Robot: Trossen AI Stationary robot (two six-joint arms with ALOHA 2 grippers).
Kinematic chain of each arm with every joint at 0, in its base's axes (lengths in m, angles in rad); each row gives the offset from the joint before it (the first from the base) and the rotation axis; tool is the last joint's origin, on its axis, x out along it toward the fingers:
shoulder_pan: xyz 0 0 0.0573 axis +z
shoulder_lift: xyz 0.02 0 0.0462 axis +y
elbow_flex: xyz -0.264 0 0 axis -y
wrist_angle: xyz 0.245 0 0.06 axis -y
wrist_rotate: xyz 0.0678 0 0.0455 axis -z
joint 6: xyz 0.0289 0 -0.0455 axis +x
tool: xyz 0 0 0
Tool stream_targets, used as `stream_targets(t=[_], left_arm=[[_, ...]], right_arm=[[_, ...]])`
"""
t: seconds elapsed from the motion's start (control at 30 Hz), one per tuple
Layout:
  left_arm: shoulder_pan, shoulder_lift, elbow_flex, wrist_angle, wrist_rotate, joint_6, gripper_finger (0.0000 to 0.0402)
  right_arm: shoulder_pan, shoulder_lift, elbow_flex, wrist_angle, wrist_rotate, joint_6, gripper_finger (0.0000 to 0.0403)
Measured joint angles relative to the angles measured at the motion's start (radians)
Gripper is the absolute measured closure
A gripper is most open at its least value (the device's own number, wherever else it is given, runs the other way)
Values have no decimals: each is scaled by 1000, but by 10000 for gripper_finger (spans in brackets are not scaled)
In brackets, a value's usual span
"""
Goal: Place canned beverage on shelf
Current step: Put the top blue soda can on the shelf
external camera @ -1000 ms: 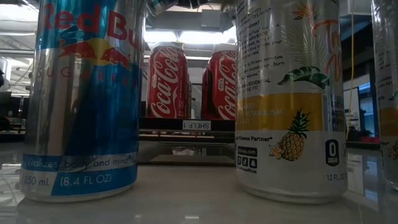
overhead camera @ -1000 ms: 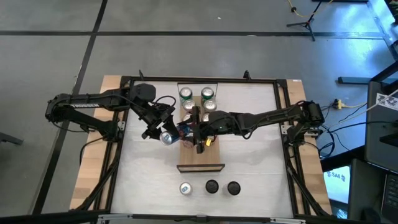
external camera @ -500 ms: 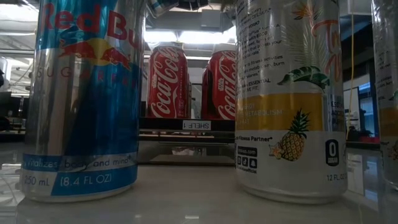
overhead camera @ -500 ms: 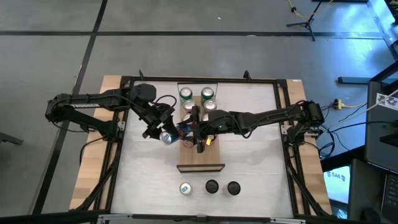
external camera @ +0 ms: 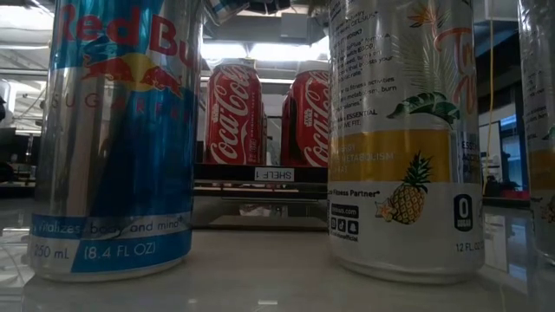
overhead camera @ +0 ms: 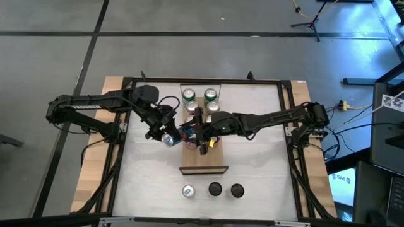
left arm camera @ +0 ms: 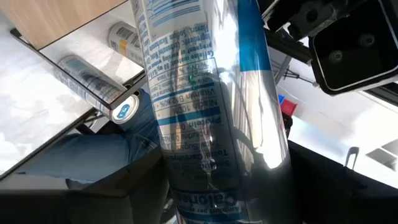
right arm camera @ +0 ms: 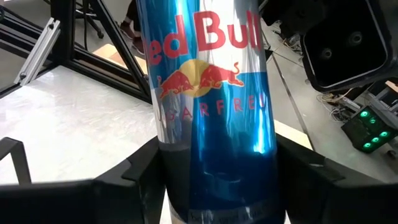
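One slim blue-and-silver Red Bull can (overhead camera: 180,134) is held between both grippers above the left edge of the light-wood shelf (overhead camera: 203,161). My left gripper (overhead camera: 163,133) is shut on it from the left and my right gripper (overhead camera: 198,132) from the right. The can fills the left wrist view (left arm camera: 211,112) and the right wrist view (right arm camera: 208,93). Several cans (overhead camera: 201,101) stand on the shelf's far end. My left gripper pinches the can's side wall (left arm camera: 186,186) between its two fingers (left arm camera: 140,186), coming from the table's left near the can's silver top (overhead camera: 168,139). The can is tilted and lifted clear. My right gripper pinches the can's lower part, below the logo (right arm camera: 214,180), between its two fingers (right arm camera: 134,180), coming from the table's right. The can runs away from the fingers toward my left gripper, clear of the shelf.
Three cans (overhead camera: 214,189) stand in a row near the table's front edge; the low view shows a Red Bull can (external camera: 117,139) and a pineapple can (external camera: 403,139) up close. Two red cola cans (external camera: 264,113) show on the shelf behind. A yellow item (overhead camera: 212,142) is on my right gripper.
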Motion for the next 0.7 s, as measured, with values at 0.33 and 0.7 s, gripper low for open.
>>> stream_targets(t=[0.33,0.7], left_arm=[[-13,0,0,-20,-13,35,118],[-6,-50,-1,9,-70,134,114]], right_arm=[[0,-1,0,-5,-4,8,168],[0,-41,2,-43,3,2,168]])
